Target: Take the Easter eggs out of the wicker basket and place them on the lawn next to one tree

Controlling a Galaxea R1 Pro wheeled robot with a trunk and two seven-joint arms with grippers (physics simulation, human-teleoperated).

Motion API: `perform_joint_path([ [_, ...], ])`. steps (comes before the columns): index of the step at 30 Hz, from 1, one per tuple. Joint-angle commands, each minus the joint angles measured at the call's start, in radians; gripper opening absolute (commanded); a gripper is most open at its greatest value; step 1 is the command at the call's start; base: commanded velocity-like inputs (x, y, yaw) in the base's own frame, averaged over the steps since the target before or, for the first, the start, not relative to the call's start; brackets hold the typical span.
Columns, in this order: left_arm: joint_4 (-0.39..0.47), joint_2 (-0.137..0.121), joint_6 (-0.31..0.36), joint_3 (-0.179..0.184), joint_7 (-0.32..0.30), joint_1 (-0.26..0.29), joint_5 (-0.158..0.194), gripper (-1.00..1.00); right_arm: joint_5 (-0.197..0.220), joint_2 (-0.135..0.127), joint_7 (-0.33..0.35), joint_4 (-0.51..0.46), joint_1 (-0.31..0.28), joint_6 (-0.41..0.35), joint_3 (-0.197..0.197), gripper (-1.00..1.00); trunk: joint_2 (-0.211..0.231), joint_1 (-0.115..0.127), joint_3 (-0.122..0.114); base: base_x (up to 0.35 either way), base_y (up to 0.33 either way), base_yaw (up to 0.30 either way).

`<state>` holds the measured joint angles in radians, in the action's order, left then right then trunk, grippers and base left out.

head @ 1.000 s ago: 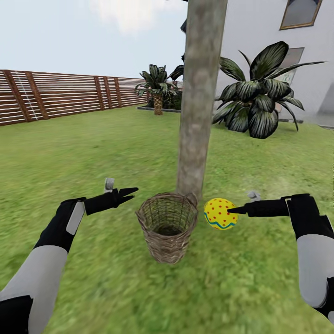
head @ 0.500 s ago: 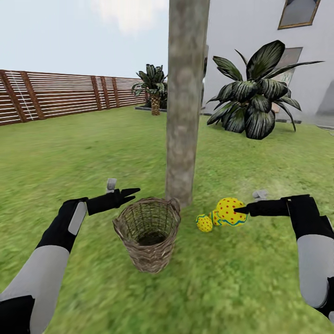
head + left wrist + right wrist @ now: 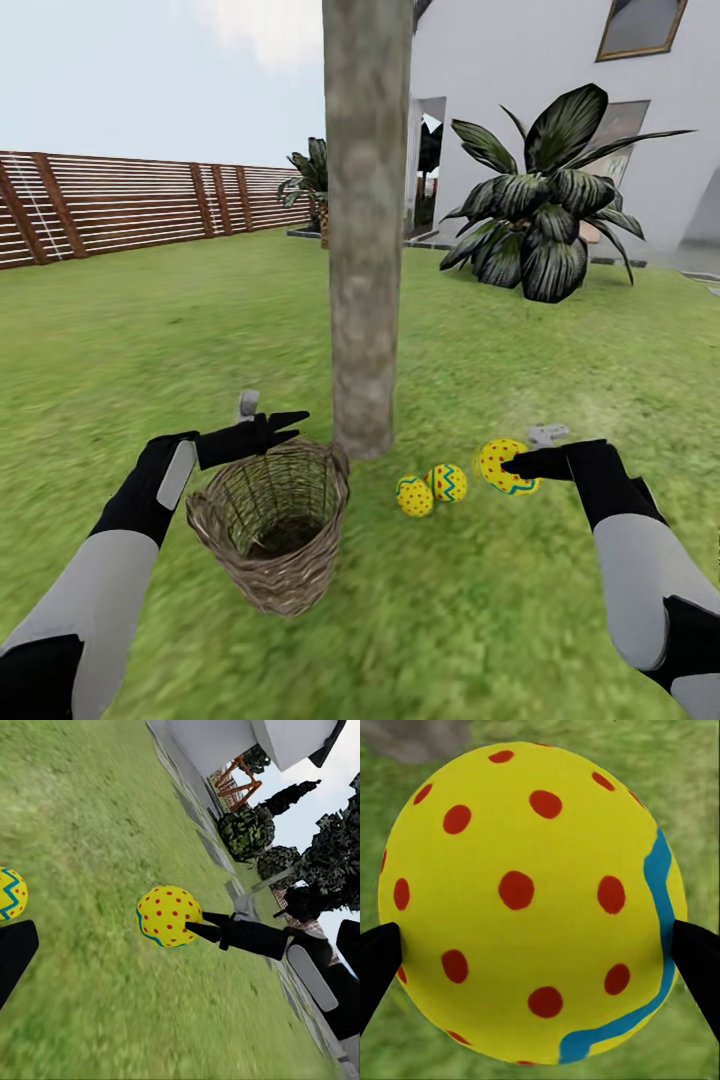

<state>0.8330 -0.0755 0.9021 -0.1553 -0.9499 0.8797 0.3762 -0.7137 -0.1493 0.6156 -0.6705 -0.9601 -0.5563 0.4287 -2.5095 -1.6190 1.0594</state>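
My view has swung right over the last second, bringing two Easter eggs into sight on the lawn beside the tree. My right pincer grasps the third egg near them; my left pincer hovers released above the wicker basket. Only the set-down remains.

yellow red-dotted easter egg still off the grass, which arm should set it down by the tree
Right. The right gripper already clamps the yellow red-dotted egg beside two eggs near the grey trunk; the left gripper hovers empty over the brown wicker basket.
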Motion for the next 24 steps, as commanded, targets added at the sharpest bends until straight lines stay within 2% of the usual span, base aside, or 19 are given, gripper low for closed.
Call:
perform_joint_path([
  [1,0.000,0.004,0.004,-0.001,-0.003,0.001,0.000,1.00,-0.008,0.002,-0.004,-0.001,0.001,0.015,0.004,-1.00,0.000,0.000,0.001,0.208,-0.288,0.000],
  [4,0.000,0.020,0.004,-0.001,-0.003,0.001,0.001,1.00,-0.007,0.006,-0.011,-0.002,0.001,0.037,0.004,-1.00,0.000,0.000,0.001,0.199,-0.282,0.000],
  [10,0.000,0.026,-0.034,-0.001,-0.006,-0.011,0.010,1.00,-0.006,0.007,-0.011,-0.003,0.001,0.041,0.004,-1.00,0.000,0.000,0.001,0.042,-0.110,0.000],
  [15,-0.001,0.028,-0.040,-0.001,-0.005,-0.012,0.009,1.00,-0.006,0.008,-0.013,-0.003,0.001,0.042,0.004,-1.00,0.000,0.000,0.001,0.001,-0.314,0.000],
  [18,0.000,0.040,-0.040,-0.001,-0.004,-0.012,0.005,1.00,-0.007,0.008,-0.013,-0.002,0.002,0.042,0.004,-1.00,0.000,0.000,0.001,0.000,-0.333,0.006],
  [20,0.000,0.050,-0.040,-0.001,-0.004,-0.012,0.003,1.00,-0.007,0.009,-0.013,-0.001,0.002,0.042,0.004,-1.00,0.000,0.000,0.001,0.000,-0.333,0.182],
  [24,-0.001,0.052,-0.040,-0.001,-0.004,-0.012,0.004,1.00,-0.015,0.023,-0.022,-0.001,0.003,0.053,0.004,-1.00,0.000,0.000,0.001,0.000,-0.333,0.272],
])
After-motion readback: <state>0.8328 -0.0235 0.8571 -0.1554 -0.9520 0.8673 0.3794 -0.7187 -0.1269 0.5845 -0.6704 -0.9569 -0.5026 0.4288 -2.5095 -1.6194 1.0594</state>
